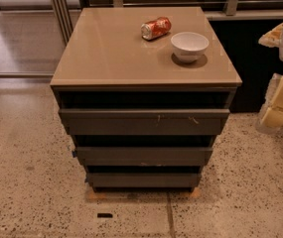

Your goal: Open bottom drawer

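Observation:
The bottom drawer [143, 180] is the narrowest dark grey front, lowest of three on the small cabinet, with a plain face, and it sits close to the floor. Above it are the mid-sized drawer front [143, 156] and the widest front [143, 122], which has pale scratch marks. My gripper [282, 90] shows as white and cream parts at the right edge of the camera view. It is well to the right of the cabinet, well above the top drawer, and touches nothing.
On the tan cabinet top [106, 53] lie a tipped red soda can [156, 28] and a white bowl [189, 45]. The floor is speckled terrazzo [27, 182]. A dark low wall [255, 68] stands behind at the right, and metal posts [61, 9] at the back left.

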Available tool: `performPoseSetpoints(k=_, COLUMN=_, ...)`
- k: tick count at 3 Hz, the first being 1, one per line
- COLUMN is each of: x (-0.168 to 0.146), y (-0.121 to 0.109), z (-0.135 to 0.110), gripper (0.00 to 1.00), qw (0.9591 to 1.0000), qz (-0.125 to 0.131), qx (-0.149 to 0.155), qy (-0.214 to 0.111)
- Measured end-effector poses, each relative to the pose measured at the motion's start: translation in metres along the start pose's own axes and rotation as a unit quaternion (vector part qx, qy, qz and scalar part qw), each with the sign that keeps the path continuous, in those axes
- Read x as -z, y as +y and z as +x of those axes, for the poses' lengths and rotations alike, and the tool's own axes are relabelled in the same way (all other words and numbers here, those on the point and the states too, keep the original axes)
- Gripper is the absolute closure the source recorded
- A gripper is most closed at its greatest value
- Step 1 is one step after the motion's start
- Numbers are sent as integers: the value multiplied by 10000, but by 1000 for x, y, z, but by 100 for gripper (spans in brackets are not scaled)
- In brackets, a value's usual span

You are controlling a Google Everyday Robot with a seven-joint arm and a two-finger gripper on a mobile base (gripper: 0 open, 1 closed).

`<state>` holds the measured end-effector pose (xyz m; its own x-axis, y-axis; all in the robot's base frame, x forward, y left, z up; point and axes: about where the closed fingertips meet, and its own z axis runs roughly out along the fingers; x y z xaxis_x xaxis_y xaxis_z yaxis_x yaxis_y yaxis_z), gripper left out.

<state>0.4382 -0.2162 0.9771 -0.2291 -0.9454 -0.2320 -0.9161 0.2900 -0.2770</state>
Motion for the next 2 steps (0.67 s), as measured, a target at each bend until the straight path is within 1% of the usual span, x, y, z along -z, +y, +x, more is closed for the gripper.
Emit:
performPoseSetpoints(k=1, x=-34, y=19, z=17, gripper=0, qw=9959, qz=-99, qx=-806, qy=-407)
performPoseSetpoints(k=2, x=-114, y=53, z=53, gripper=0, qw=9758, qz=-606, qx=-1771, qy=-1129)
